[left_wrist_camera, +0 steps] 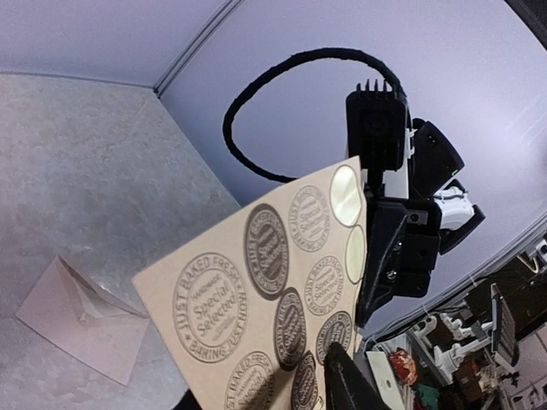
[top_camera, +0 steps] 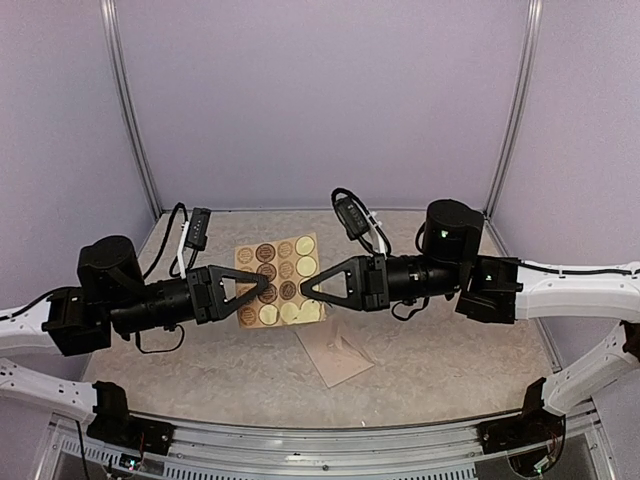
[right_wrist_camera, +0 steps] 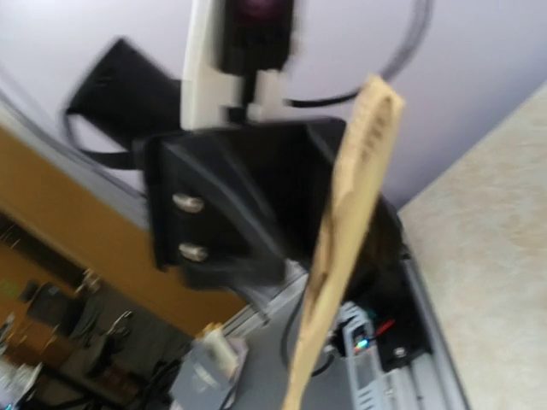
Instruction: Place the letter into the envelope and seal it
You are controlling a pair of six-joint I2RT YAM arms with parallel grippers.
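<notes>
The pale pinkish envelope [top_camera: 336, 351] lies flat on the table in front of both grippers. It also shows at the lower left of the left wrist view [left_wrist_camera: 81, 320]. The letter is not in view. My left gripper [top_camera: 264, 287] is opening at the left side of a tan sticker sheet [top_camera: 280, 278] held up off the table. One of its fingers [left_wrist_camera: 349, 386] lies over the sheet [left_wrist_camera: 248, 290]. My right gripper [top_camera: 303, 286] is pinched shut at the sheet's right edge. In the right wrist view the sheet [right_wrist_camera: 350, 231] is edge-on and blurred.
Purple walls close in the back and both sides. A black cable box [top_camera: 198, 228] hangs by the left arm. Another cable box [top_camera: 350, 215] hangs by the right arm. The metal frame rail [top_camera: 320, 435] runs along the near edge.
</notes>
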